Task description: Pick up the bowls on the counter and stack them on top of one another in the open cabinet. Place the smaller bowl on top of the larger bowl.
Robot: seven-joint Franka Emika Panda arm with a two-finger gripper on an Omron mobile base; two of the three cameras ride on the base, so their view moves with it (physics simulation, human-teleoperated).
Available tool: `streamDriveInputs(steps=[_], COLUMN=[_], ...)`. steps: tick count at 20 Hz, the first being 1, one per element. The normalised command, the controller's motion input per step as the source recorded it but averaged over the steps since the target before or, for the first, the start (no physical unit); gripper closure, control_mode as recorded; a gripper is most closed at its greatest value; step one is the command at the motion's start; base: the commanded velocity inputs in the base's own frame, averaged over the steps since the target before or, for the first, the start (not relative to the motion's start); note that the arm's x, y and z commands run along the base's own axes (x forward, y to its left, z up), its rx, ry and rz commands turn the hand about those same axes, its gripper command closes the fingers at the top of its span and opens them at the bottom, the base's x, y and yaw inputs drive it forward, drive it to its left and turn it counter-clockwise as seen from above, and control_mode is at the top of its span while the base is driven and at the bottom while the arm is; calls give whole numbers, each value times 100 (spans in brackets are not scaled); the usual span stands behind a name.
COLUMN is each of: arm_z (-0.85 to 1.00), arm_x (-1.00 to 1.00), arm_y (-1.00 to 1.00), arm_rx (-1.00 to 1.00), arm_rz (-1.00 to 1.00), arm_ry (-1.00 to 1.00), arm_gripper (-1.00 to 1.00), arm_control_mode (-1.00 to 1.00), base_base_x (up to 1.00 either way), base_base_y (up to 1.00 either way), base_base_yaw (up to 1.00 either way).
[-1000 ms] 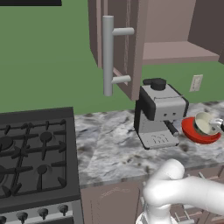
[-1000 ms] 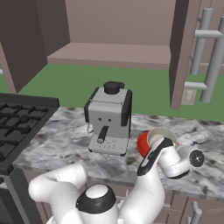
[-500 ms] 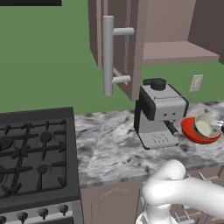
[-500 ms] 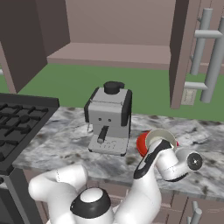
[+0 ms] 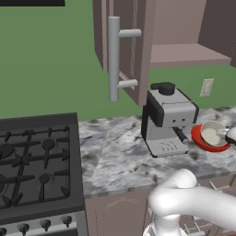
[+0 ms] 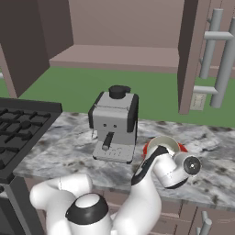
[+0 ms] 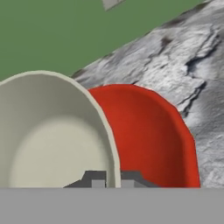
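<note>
The smaller bowl (image 7: pixel 52 140), cream inside, has its rim pinched between my gripper (image 7: pixel 113 180) fingers, which are shut on it. It overlaps the larger bowl (image 7: pixel 148 135), bright red, which rests on the marbled counter (image 7: pixel 183 57). I cannot tell whether the two bowls touch. In the left base view the cream bowl (image 5: pixel 211 134) sits over the red bowl (image 5: pixel 203 142) at the right edge, with my gripper (image 5: pixel 229 134) beside it. In the right base view my wrist covers most of both bowls (image 6: pixel 161 143). The open cabinet (image 5: pixel 184 55) has a bare shelf above.
A grey coffee machine (image 5: pixel 168 117) stands just left of the bowls, under the cabinet. The cabinet door with its long bar handle (image 5: pixel 114 57) hangs open to the left. A black gas stove (image 5: pixel 32 161) is at far left. A wall outlet (image 5: pixel 207 86) is behind the bowls.
The cream bowl and my hand have shifted slightly left and down over the red bowl in the left base view. The gripper has stayed shut.
</note>
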Motion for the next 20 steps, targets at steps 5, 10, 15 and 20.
streamDriveInputs(steps=[5, 10, 15, 20], arm_z=[0, -2, -10, -16], arm_x=[0, 0, 7, 11], arm_y=[14, 7, 0, 0], arm_rx=[-13, -13, -5, -3], arm_rz=[0, 0, 0, 0], arm_ry=[1, 1, 4, 5], arm_gripper=[100, 100, 100, 100], arm_control_mode=[-100, -100, -100, -100], base_base_x=[0, 0, 0, 0], base_base_y=[0, 0, 0, 0], base_base_yaw=[0, 0, 0, 0])
